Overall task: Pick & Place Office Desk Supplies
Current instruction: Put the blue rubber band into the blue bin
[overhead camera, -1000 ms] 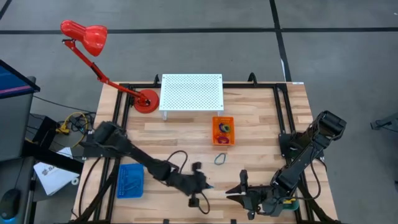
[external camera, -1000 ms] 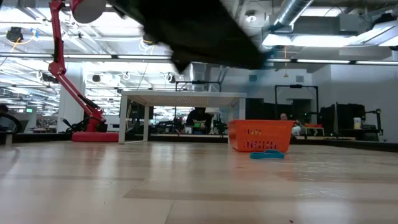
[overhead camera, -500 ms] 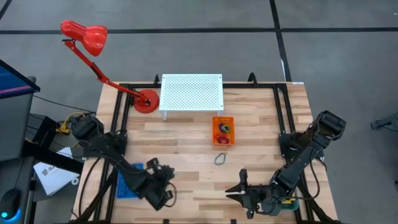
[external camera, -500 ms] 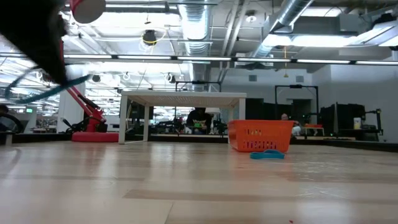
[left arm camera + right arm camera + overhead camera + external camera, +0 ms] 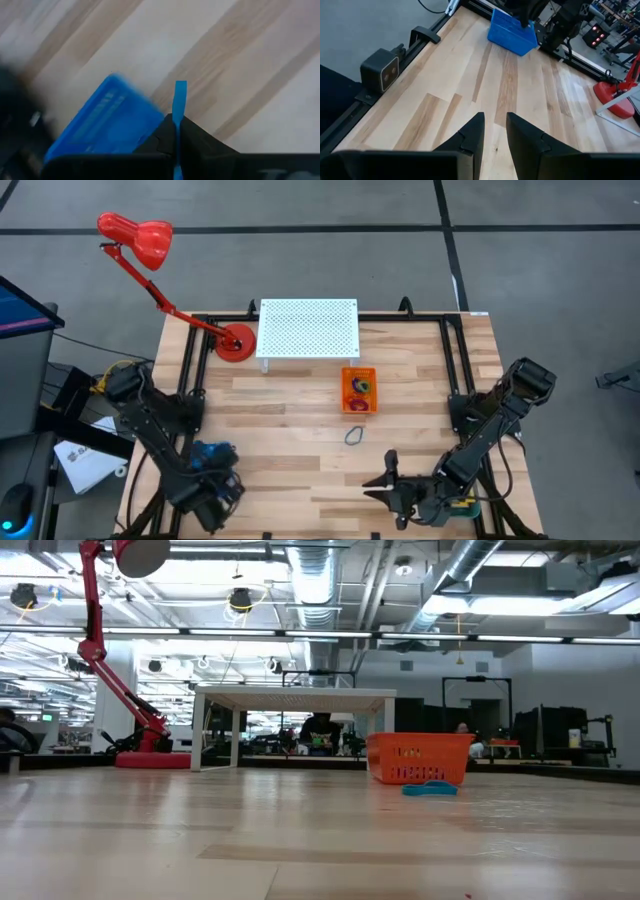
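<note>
The left gripper (image 5: 212, 498) hovers above the blue rectangular plastic tray (image 5: 208, 455), its fingers pinched shut on a thin blue rubber band (image 5: 180, 102). The right gripper (image 5: 385, 490) waits well to the right of the blue tray, near the table's front edge, its fingers (image 5: 470, 135) slightly parted and holding nothing. A blue rubber band loop (image 5: 354, 436) lies on the wooden table (image 5: 300, 395), well right of the blue tray, beside the orange rectangular plastic tray (image 5: 359, 390).

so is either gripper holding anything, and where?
Left gripper: shut on a thin blue rubber band, gripped at its lower end. Right gripper: jaws apart, nothing held.
</note>
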{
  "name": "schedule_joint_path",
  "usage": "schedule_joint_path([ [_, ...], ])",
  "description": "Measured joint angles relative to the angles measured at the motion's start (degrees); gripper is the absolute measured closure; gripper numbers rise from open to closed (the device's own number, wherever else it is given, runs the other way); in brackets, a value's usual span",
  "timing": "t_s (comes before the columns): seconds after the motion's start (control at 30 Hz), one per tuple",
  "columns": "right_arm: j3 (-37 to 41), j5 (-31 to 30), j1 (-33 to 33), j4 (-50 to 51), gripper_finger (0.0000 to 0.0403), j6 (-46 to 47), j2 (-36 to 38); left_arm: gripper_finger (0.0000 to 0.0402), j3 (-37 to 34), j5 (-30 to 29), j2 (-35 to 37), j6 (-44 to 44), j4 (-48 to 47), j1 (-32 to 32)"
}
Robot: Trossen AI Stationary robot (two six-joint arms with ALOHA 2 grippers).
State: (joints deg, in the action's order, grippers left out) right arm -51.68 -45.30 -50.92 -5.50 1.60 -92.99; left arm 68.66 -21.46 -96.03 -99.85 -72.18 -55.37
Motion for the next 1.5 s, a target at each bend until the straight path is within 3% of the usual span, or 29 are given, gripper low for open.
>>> schedule_joint_path([
  [0.27, 0.0, 0.0, 0.0, 0.0, 0.0325, 0.4, 0.0, 0.0401, 0.0, 5.4, 0.0, -14.1, -7.2, -4.4],
  [0.63, 0.0, 0.0, 0.0, 0.0, 0.0325, 0.6, 0.0, 0.0376, 0.0, 3.8, 0.0, -14.0, -6.9, -6.4],
  [1.0, 0.0, 0.0, 0.0, 0.0, 0.0325, 0.5, 0.0, 0.0288, 0.0, 3.6, 0.0, -12.9, -7.2, -7.2],
  [1.2, 0.0, 0.0, 0.0, 0.0, 0.0325, 0.4, 0.0, 0.0255, 0.0, -7.9, 0.0, -8.3, -5.6, -7.2],
  [1.33, 0.0, 0.0, 0.5, 1.7, 0.0325, 2.5, 0.0, 0.0246, 0.0, -19.8, 0.0, -2.4, -1.8, -6.2],
  [1.5, 0.0, 0.4, 3.4, 10.5, 0.0325, 12.6, 0.0, 0.0247, 0.0, -35.1, 0.1, 5.9, 6.4, -3.0],
])
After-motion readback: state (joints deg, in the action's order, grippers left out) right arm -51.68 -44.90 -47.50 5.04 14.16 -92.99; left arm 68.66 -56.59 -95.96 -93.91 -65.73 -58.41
